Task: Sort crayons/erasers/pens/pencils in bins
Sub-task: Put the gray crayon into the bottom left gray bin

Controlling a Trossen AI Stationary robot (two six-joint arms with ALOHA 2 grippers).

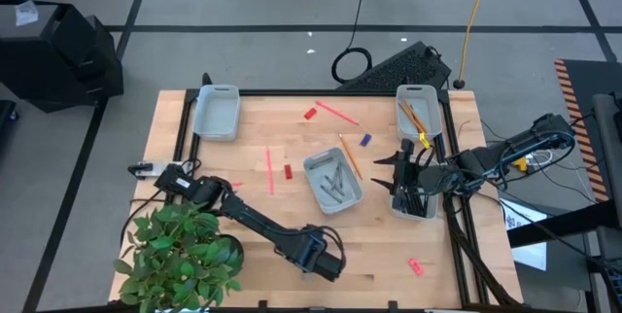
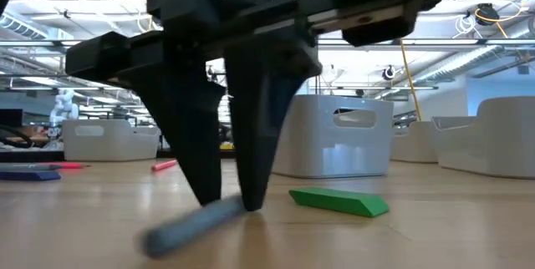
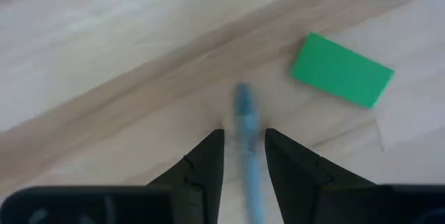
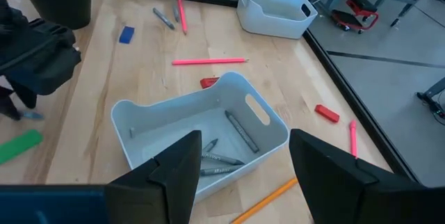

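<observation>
Left gripper (image 3: 243,156) narrowly straddling a grey crayon (image 3: 247,140) on the table (image 3: 104,57), green eraser (image 3: 341,69) just beside, right gripper (image 4: 243,158) (waiting) spread wide above a bin (image 4: 167,116) of crayons

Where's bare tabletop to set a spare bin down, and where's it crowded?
Free: the front strip between the left gripper and the pink eraser, and the patch between the back-left bin and the plant, left of the pink pencil. Crowded: around the middle bin and toward the right-side bins, with scattered erasers, pencils and the right gripper.
</observation>
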